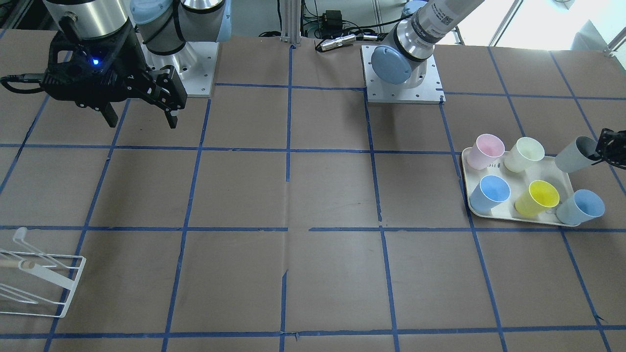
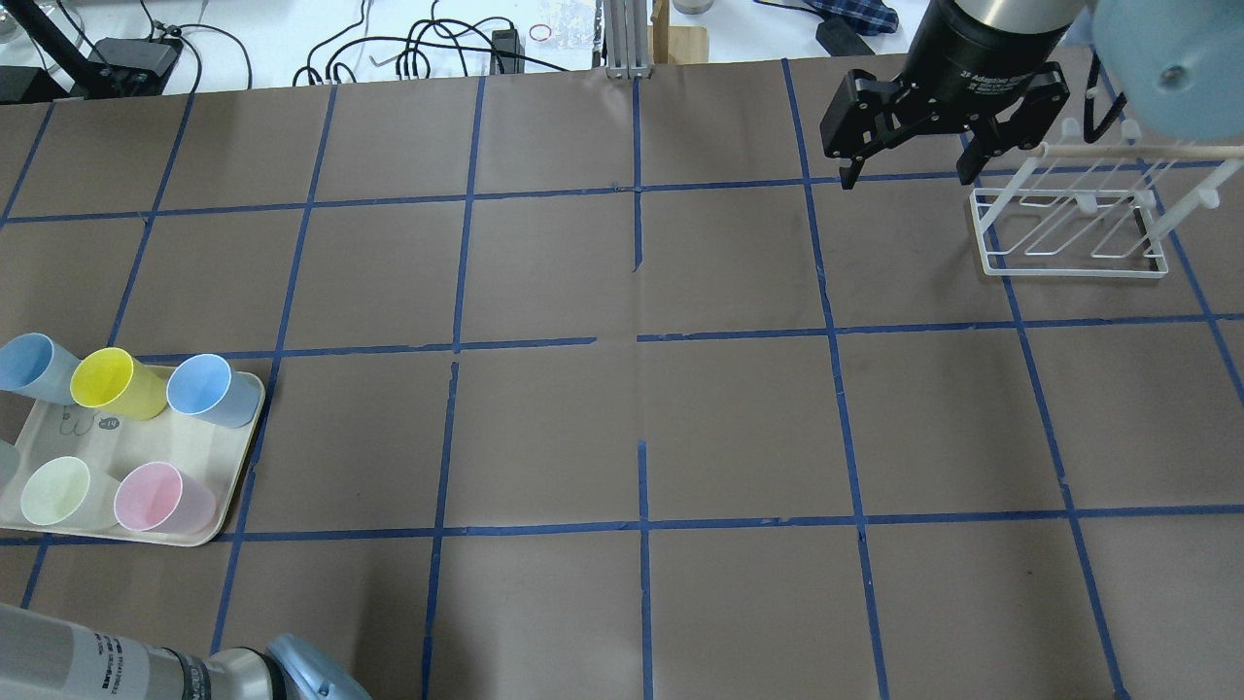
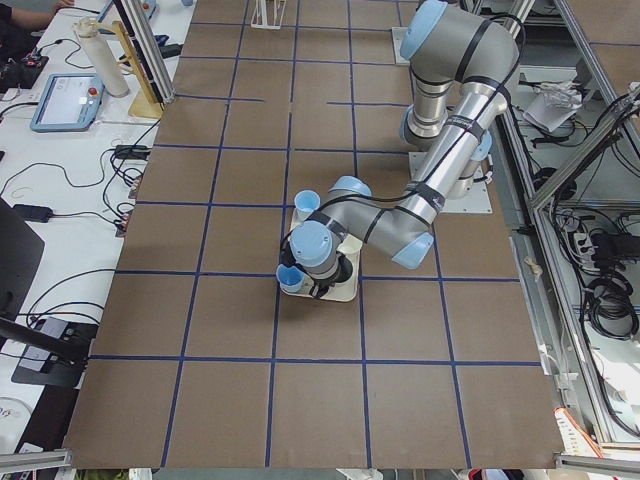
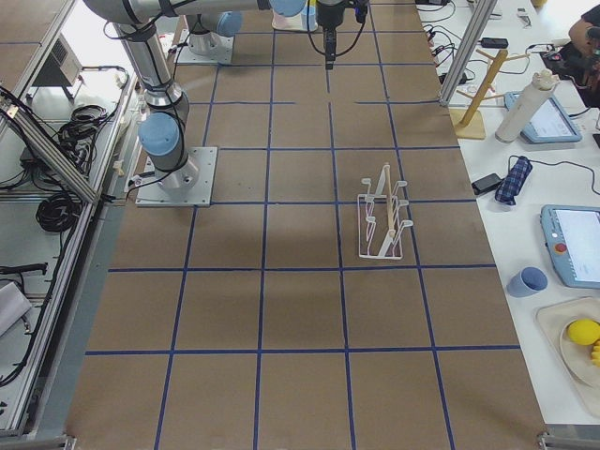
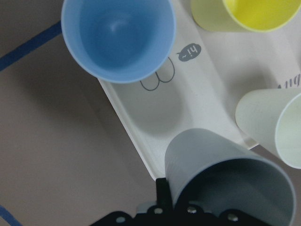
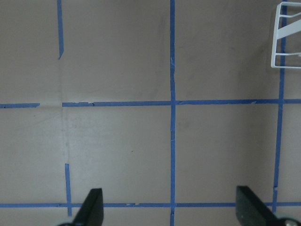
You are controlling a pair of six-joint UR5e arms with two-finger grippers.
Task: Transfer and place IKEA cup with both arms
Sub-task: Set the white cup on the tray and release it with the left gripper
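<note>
The left gripper (image 1: 602, 149) is clamped on the rim of the grey cup (image 1: 572, 156), one black finger (image 5: 163, 188) pressed against the outer wall. The cup is tilted, its dark mouth turned toward the gripper and its base pointing at the back corner of the cream tray (image 1: 468, 172). The wrist view shows it over the tray's edge; whether the base touches the tray cannot be told.

Five other cups crowd the tray. A cream-green cup (image 1: 524, 154) stands just beside the grey one, with a pink cup (image 1: 485, 150) next along the same row. A yellow cup (image 1: 538, 198) sits between two blue cups, one (image 1: 494, 190) inside the tray and the other (image 1: 582, 208) at its near corner, close to the gripper.

At the far end of the table, the right gripper (image 1: 142, 121) hangs above the brown paper with its fingers (image 6: 91, 207) spread wide and nothing between them. A white wire rack (image 2: 1069, 233) stands on that side of the table, well apart from the tray. Blue tape lines cross the open stretch of table (image 2: 641, 428) between the two arms.
</note>
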